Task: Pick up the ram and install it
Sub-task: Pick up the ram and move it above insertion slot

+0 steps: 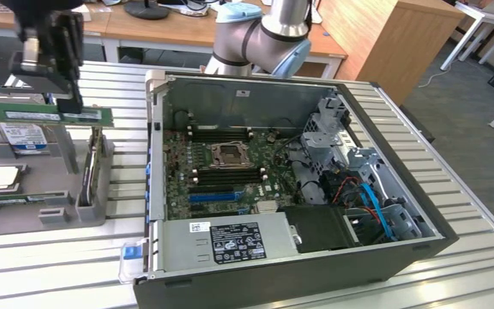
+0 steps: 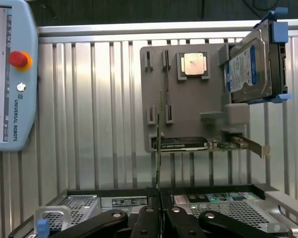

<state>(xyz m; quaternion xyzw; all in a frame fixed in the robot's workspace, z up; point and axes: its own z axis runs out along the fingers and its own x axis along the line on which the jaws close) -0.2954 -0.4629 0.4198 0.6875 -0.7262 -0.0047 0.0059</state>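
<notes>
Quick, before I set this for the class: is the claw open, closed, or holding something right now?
Claw: closed, holding the ram by its edge.

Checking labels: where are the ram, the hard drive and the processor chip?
the ram (image 1: pixel 41 116): exterior view, green board's middle.
the hard drive (image 2: pixel 244 72): wrist view, blue-white label.
the processor chip (image 2: pixel 192 64): wrist view, metal lid's centre.
</notes>
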